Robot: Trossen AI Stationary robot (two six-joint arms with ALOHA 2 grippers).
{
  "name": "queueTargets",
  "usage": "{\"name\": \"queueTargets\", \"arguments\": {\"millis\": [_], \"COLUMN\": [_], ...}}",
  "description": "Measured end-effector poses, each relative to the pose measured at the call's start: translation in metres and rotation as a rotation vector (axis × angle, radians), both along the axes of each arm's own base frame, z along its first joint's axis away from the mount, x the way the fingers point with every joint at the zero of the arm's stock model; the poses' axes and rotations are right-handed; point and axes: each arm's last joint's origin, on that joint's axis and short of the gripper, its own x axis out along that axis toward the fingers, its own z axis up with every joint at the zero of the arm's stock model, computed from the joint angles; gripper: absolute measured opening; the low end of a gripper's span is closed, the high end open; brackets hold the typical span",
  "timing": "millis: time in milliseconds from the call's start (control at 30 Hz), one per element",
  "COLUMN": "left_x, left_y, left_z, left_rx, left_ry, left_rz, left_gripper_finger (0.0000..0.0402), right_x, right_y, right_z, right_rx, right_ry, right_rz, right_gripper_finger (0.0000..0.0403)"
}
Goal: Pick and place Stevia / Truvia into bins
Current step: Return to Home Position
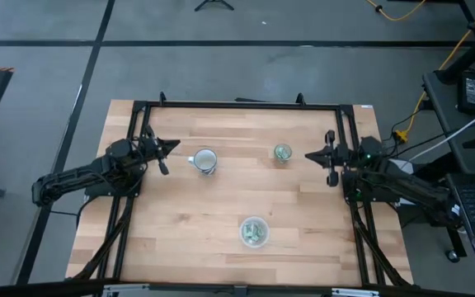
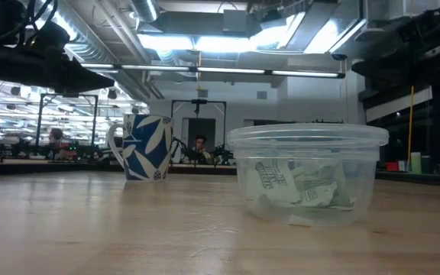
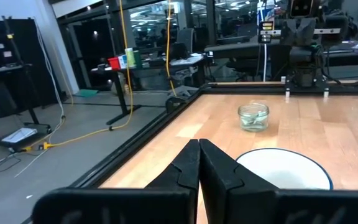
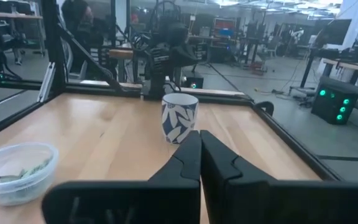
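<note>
The Stevia sachets (image 2: pixel 292 183) lie in the clear plastic container (image 2: pixel 308 136), which stands toward the table's front from the blue-leaf mug (image 1: pixel 204 160). More fill the glass cup (image 1: pixel 282 153), between the mug and the right gripper (image 1: pixel 308 155). No loose sachet shows on the tabletop (image 1: pixel 221 198), so sorting looks finished. The left gripper (image 1: pixel 174 146) hangs on the mug's other side. Both grippers' jaws are pressed together, holding nothing.

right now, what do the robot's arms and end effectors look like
The left arm and right arm are near-black, jointed segments. The left end effector and right end effector each have two matte black, angular fingers tapering to a point, on a wide black bar. Faint light markings show on the bars.
</note>
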Motion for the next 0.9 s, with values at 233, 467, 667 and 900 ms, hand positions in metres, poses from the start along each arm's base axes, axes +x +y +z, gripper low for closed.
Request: {"name": "queueTargets", "arguments": {"millis": [233,467,667,900], "left_x": [0.000,0.001,0.001,0.001], "left_y": [0.000,-0.001,-0.001,-0.001], "left_z": [0.000,0.000,0.000,0.000], "left_rx": [0.001,-0.063,-0.065,-0.065], "left_ry": [-0.004,-0.026,-0.028,-0.028], "left_rz": [0.019,-0.044,-0.039,-0.037], "left_gripper_finger": [0.0003,0.0002,0.0005,0.0006], "right_x": [-0.001,-0.001,-0.001,-0.001], "right_y": [0.000,0.001,0.001,0.001], "right_z": [-0.018,-0.015,-0.015,-0.016], "right_rx": [0.008,-0.012,-0.001,0.098], "right_ry": [-0.009,-0.045,-0.041,-0.035], "right_rz": [-0.002,0.005,0.021,0.022], "right_gripper_finger": [0.0000,0.0000,0.0000,0.0014]}}
